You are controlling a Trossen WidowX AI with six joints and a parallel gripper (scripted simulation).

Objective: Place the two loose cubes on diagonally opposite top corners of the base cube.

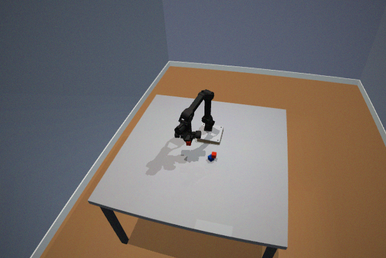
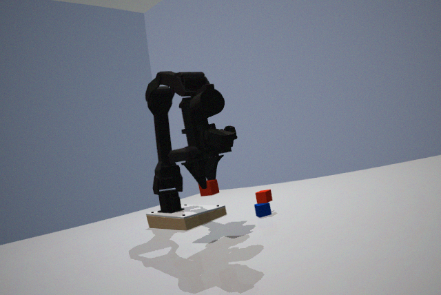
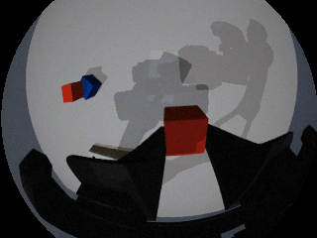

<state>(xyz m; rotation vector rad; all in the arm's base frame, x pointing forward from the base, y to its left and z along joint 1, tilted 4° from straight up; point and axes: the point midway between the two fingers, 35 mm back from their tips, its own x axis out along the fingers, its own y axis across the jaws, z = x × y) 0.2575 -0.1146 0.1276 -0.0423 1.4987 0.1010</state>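
The blue base cube [image 1: 210, 158] [image 2: 262, 209] [image 3: 89, 86] sits on the table. One red cube [image 1: 214, 154] [image 2: 263, 196] [image 3: 71, 92] rests on top of it, level and offset toward one corner. My gripper [image 2: 209, 184] [image 3: 185, 136] is shut on the other red cube [image 1: 188, 143] [image 2: 210, 188] [image 3: 185, 133] and holds it above the table, off to the side of the blue cube, near the arm's mounting base. The exact overhang of the placed cube is too small to tell.
The arm stands on a white-topped mounting plate [image 1: 214, 137] [image 2: 199, 210] beside the held cube. The table [image 1: 236, 186] [image 2: 355, 231] carries the arm's shadows. The table's edges lie far from the cubes.
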